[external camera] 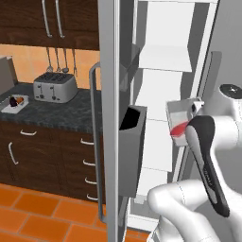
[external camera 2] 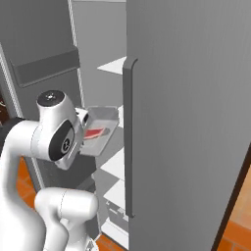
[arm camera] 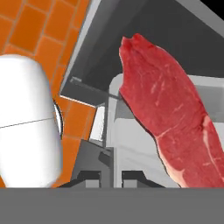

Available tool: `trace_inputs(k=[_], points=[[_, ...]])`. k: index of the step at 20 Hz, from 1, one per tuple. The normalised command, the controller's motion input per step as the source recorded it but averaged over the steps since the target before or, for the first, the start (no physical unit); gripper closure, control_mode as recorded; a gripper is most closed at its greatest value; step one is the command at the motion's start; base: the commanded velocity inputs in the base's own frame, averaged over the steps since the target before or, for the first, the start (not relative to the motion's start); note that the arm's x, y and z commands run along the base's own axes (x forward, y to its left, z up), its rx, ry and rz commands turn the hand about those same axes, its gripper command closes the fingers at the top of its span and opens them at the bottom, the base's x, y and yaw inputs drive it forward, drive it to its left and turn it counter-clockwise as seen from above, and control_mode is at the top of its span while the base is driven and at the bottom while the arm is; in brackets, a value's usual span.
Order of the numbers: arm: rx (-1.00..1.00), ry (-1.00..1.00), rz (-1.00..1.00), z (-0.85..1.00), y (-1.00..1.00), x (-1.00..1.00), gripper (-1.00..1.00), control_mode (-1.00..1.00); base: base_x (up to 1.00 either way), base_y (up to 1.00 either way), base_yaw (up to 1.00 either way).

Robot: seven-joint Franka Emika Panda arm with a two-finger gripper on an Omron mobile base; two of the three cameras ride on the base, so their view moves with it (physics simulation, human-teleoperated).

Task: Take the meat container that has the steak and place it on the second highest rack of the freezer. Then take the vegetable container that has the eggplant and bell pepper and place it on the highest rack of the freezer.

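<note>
My gripper (arm camera: 111, 176) is shut on the rim of the grey meat container (external camera: 178, 112), and the red steak (arm camera: 168, 118) lies in it. The container (external camera 2: 103, 126) hangs tilted in front of the open freezer (external camera: 160, 94), just outside its white shelved interior. One white shelf board (external camera: 163, 59) sits above the container and others lie below it. The top of the interior is cut off, so I cannot tell which board is the second highest rack. The vegetable container (external camera: 14, 103), with the dark eggplant (external camera: 12, 101) and the orange-red bell pepper (external camera: 20, 99), rests on the counter at far left.
The open grey freezer door (external camera: 111, 118), with a bar handle (external camera: 94, 142) and a door bin (external camera: 132, 151), stands left of the container. The other grey door (external camera 2: 191, 108) is close on the right. A toaster (external camera: 54, 87) sits on the dark counter (external camera: 56, 116).
</note>
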Motion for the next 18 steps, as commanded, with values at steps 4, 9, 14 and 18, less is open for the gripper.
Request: trace_inputs(k=[4, 9, 14, 18], points=[[-0.02, 0.09, -0.14, 0.16, -0.02, 1.0, 1.0, -1.0, 0.0, 0.0, 0.0], [0.0, 0.16, 0.0, 0.07, -0.1, 0.92, 1.0, -1.0, 0.0, 0.0, 0.0], [0.0, 0.07, 0.01, -0.06, -0.14, 0.92, 1.0, -1.0, 0.0, 0.0, 0.0], [0.0, 0.0, 0.02, -0.41, -0.21, 0.93, 1.0, -1.0, 0.0, 0.0, 0.0]])
